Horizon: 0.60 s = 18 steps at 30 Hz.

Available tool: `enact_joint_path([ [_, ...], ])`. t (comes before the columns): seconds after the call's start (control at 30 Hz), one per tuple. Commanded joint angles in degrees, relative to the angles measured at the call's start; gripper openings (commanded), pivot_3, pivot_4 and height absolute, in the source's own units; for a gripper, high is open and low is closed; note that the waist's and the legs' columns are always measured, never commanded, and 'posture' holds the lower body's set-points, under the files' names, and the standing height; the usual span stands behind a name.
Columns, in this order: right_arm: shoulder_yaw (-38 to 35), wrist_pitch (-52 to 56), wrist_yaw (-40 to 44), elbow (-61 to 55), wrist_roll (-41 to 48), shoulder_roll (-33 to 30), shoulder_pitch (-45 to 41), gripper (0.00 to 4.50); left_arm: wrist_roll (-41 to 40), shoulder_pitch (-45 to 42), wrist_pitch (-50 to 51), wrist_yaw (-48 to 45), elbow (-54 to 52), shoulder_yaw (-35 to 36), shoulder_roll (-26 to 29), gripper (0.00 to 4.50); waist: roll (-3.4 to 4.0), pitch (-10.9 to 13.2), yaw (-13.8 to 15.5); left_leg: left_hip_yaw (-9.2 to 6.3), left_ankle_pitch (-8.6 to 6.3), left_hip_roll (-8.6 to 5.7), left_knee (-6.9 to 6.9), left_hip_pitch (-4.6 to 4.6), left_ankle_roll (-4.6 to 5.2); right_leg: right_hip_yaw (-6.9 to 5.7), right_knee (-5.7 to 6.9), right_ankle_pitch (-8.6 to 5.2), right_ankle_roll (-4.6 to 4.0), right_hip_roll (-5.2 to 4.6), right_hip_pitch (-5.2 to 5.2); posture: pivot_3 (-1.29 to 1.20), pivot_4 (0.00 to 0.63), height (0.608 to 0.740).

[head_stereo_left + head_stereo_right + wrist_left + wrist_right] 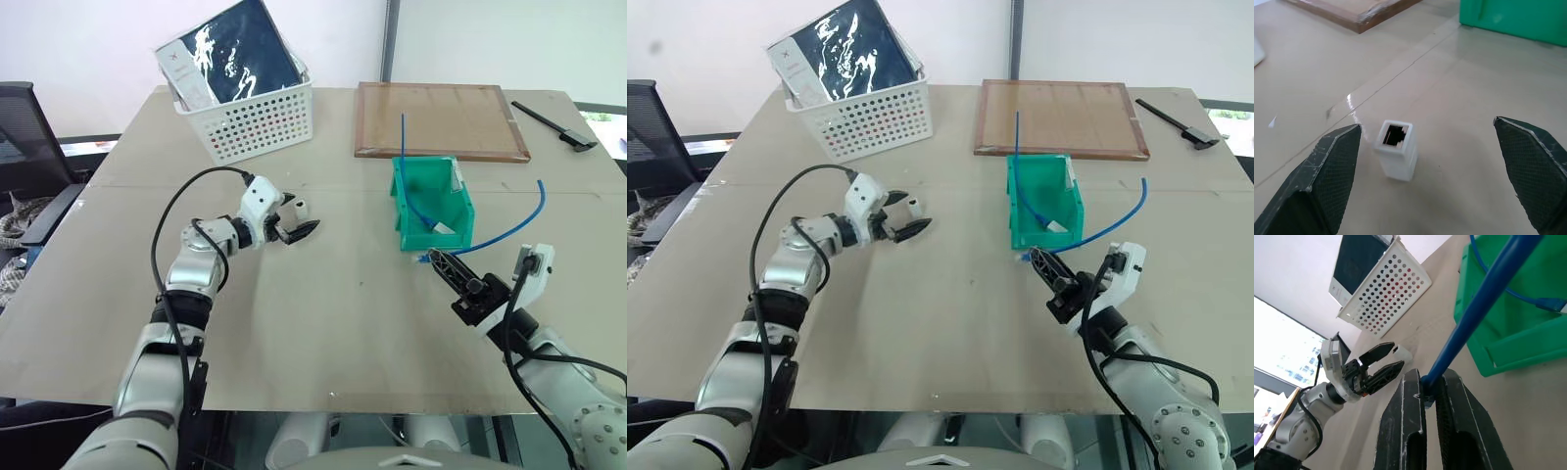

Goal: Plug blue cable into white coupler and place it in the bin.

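Near the middle of the tan table [323,323], the left gripper [299,223] stood with its two black fingers wide apart on either side of the white coupler [1396,150], which stood upright on the table with its dark socket facing up, touching neither finger. Toward the right edge, the right gripper [438,260] was clamped shut on one blue cable [509,228], which arched up and away to the right. Just beyond its tips sat the green bin [432,202], holding another blue cable [411,196] whose end rose above the rim, plus what looked like a small white piece. Toward the far left corner, a white perforated basket [257,118] held a dark packaged item [235,49]. A wooden board [439,119] lay along the far edge.
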Motion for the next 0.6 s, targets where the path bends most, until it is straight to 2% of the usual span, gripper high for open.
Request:
enact_joint_path([
  [0.03,-0.3,-1.3,-0.2,-3.4,-0.1,0.1,0.7,0.0,1.9,-4.1,-5.1,-1.8,6.8,0.1,1.4,4.43,0.0,0.0,-0.1,0.0,0.0,0.0,0.0,0.0,0.0,0.0,0.0,0.0,0.0,0.0,0.0,0.0,0.15,0.74],
  [0.33,-0.7,-2.0,-0.2,-4.3,-0.9,-0.6,2.4,0.0,5.7,-11.4,-12.0,-2.8,21.5,-0.1,0.9,4.43,-0.03,0.0,-0.7,-0.02,0.0,-0.01,0.01,-0.02,0.0,-0.02,0.0,0.0,0.01,0.0,0.01,0.0,0.15,0.74],
  [0.47,-0.9,-2.2,-0.3,-4.9,-0.9,-1.0,3.2,0.0,7.5,-13.2,-12.8,-3.4,25.3,-0.4,0.4,3.24,-0.04,0.0,-1.0,-0.03,0.0,-0.01,0.01,-0.03,0.01,-0.04,0.0,0.01,0.02,0.0,0.0,0.0,0.15,0.74],
  [0.6,-1.0,-2.3,-0.5,-5.4,-1.1,-1.3,3.7,0.0,7.6,-13.9,-13.5,-4.6,27.2,0.5,0.0,1.28,-0.05,0.0,-1.2,-0.03,0.0,-0.01,0.01,-0.02,0.01,-0.04,0.01,0.01,0.03,0.0,0.01,0.0,0.15,0.74],
])
